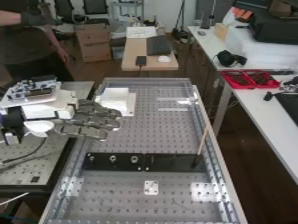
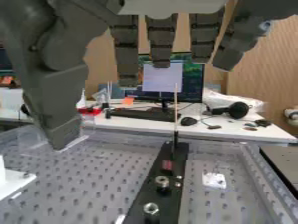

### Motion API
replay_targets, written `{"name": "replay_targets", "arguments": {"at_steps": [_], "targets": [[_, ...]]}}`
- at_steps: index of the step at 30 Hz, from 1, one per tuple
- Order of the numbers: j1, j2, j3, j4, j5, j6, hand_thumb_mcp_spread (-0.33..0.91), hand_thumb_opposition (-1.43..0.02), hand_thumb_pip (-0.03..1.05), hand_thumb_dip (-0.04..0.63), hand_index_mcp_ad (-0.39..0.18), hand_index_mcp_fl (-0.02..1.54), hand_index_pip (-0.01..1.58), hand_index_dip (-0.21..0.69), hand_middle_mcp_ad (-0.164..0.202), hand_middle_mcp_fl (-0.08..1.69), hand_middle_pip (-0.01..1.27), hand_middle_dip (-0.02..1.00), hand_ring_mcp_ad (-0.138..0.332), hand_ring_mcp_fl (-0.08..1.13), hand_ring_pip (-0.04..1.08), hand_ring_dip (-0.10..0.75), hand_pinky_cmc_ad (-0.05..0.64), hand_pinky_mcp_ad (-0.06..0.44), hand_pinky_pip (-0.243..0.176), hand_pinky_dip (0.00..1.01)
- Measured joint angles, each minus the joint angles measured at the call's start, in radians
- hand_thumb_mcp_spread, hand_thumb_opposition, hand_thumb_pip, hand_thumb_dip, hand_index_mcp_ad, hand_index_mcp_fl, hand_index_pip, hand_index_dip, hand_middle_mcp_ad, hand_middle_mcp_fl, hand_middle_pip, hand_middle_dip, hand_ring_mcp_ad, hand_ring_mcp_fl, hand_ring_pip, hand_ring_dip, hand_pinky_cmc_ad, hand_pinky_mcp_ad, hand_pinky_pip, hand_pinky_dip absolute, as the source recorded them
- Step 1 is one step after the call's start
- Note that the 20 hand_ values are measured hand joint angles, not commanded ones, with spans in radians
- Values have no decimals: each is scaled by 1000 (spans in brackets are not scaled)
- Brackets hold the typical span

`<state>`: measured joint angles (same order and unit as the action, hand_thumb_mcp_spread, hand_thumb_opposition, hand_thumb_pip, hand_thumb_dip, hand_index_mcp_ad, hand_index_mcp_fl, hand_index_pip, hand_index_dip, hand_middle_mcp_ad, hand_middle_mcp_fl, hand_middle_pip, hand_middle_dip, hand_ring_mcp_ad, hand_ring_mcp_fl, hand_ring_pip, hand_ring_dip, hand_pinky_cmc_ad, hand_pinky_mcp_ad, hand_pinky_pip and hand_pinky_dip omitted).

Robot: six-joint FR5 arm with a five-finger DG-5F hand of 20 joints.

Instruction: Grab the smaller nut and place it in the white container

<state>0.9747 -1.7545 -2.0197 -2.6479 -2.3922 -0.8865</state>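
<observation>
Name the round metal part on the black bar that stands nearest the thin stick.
The bearing, at the row's end toward the thin stick; the larger nut comes next, and the smaller nut is farthest away.

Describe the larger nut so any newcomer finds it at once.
On the hole-dotted bench lies a flat black bar. Toward the end away from the thin stick, the larger nut stands between the smaller nut and the bearing.
</observation>
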Motion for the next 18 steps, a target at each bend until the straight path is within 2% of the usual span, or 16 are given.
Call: {"name": "replay_targets", "arguments": {"at_steps": [8, 11, 12, 14, 18], "targets": [[-17, -43, -6, 18, 1, -42, 419, -803, 545, 175, -75, 216, 918, -31, 82, 54, 138, 126, 199, 0, 99, 14, 312, 213, -105, 220], [-19, -59, -8, 33, -6, -46, 415, -803, 559, 188, -89, 215, 997, -10, 84, 54, 138, 126, 195, 3, 99, 16, 316, 209, -105, 206], [-19, -62, -8, 34, -8, -46, 414, -803, 562, 190, -89, 213, 1038, -5, 82, 54, 138, 126, 176, 0, 99, 16, 316, 213, -105, 206], [-19, -70, -9, 42, -12, -44, 419, -813, 562, 190, -91, 215, 1093, 2, 82, 54, 138, 126, 173, 0, 99, 16, 316, 213, -105, 206], [-17, -76, -9, 59, -15, -38, 419, -815, 562, 206, -87, 187, 1164, 42, 82, 79, 138, 141, 161, 3, 94, 24, 316, 215, -89, 194]]}}
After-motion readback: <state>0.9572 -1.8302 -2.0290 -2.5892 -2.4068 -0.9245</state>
